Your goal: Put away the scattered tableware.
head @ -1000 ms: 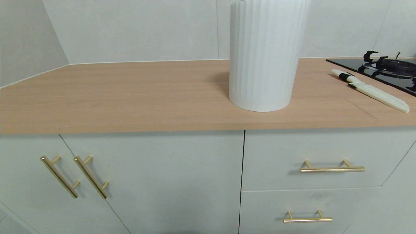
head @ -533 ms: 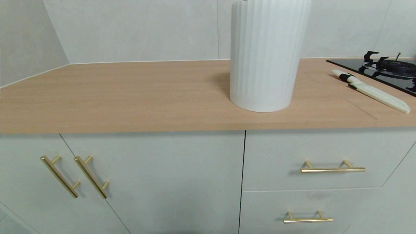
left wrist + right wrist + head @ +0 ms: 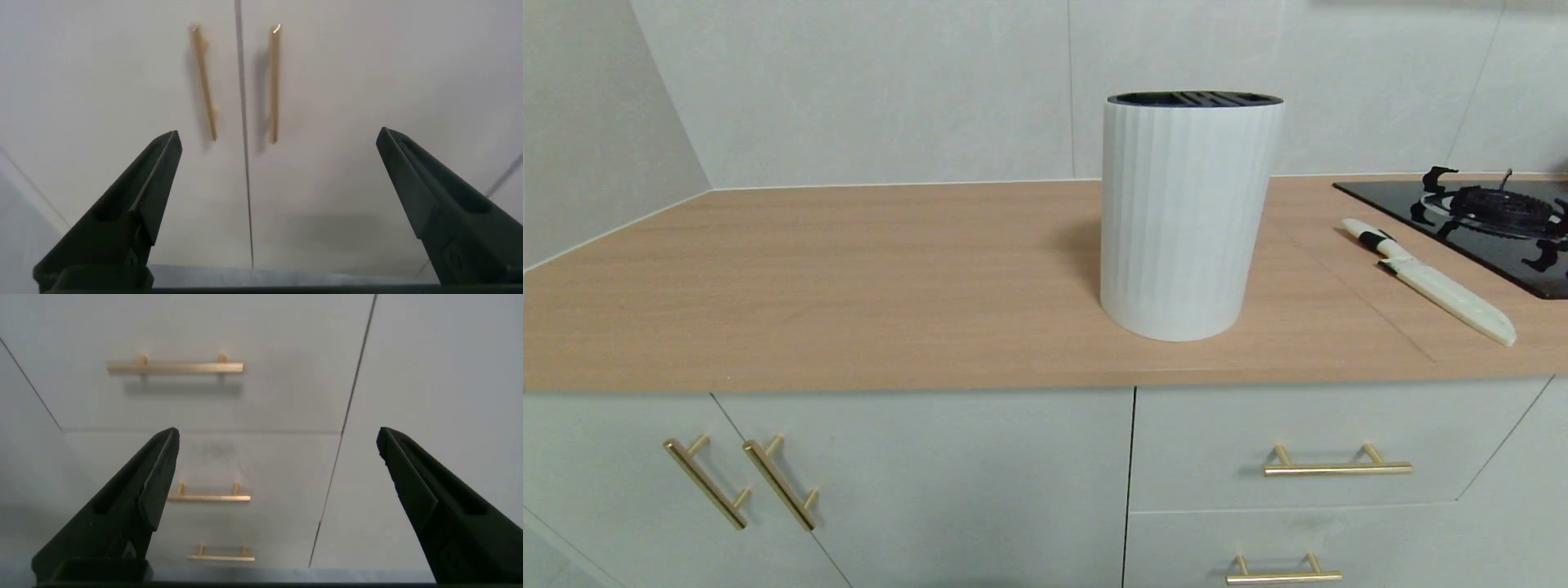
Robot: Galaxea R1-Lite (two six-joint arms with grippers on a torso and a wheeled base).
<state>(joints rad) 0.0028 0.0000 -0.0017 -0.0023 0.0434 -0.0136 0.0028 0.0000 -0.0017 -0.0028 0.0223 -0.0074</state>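
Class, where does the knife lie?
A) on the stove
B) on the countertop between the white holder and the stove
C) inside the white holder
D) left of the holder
B: the knife lies flat on the countertop, between white holder and stove.

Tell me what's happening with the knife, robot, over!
Left gripper open, right gripper open, both facing cabinet fronts. Knife flat on counter, beside stove. White knife block stands apart, left of it.

Left tool (image 3: 278,133) and right tool (image 3: 277,433) have dark, wedge-shaped fingers (image 3: 122,220).
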